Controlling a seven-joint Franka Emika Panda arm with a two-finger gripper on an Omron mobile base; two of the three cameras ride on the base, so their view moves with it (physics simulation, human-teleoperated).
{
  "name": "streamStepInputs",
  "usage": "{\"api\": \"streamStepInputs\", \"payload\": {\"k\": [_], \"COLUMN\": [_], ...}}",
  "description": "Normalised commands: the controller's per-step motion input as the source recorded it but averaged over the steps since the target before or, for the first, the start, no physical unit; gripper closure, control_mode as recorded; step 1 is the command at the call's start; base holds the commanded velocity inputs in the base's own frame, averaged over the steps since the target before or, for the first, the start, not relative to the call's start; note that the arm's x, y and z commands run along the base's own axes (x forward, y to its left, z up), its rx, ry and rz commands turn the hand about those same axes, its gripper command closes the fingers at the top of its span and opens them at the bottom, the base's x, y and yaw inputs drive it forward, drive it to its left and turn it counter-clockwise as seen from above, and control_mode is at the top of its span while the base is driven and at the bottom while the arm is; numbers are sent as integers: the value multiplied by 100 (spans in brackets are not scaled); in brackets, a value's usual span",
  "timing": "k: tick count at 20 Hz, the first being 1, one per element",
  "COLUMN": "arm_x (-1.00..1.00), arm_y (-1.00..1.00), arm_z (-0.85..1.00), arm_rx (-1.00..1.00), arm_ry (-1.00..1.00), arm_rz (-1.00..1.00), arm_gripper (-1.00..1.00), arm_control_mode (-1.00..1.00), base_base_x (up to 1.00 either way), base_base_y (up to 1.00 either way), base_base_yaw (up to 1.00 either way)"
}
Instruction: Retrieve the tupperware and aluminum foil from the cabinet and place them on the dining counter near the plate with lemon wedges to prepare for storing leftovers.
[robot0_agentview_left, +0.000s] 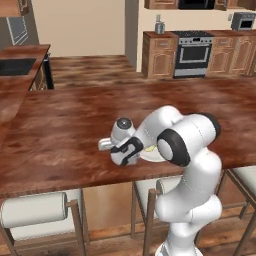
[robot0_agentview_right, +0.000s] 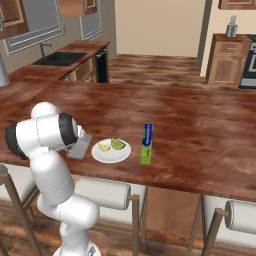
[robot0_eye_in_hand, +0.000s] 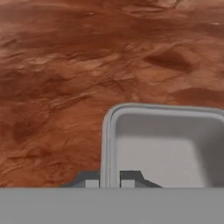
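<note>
Right base view: two lemon wedges (robot0_agentview_right: 111, 145)

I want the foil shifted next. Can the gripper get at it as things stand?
Probably not yet: the gripper is shut on the tupperware rim. The foil lies exposed on the counter, beyond the plate.

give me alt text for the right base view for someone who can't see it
A white robot arm at lower left holds a grey tupperware just left of a white plate of lemon wedges on the dark wood dining counter. The blue, green-ended aluminum foil carton lies right of the plate.
</note>
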Motion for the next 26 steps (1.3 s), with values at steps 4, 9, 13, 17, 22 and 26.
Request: {"api": "streamStepInputs", "payload": {"k": [4,9,13,17,22,26], "arm_x": [68,55,2,-2,-13,-50], "arm_y": [15,18,1,-35,-56,-19], "arm_z": [-27,-35,13,65,90,100], "arm_rx": [0,0,0,0,0,0], "arm_ry": [0,0,0,0,0,-1], "arm_rz": [0,0,-9,-18,-14,-2], "arm_gripper": [100,-100,-100,-100,-100,-100], "arm_control_mode": [-100,-100,-100,-100,-100,-100], "base_base_x": [0,0,0,0,0,0], "base_base_y": [0,0,0,0,0,0], "base_base_yaw": [0,0,0,0,0,0]}}
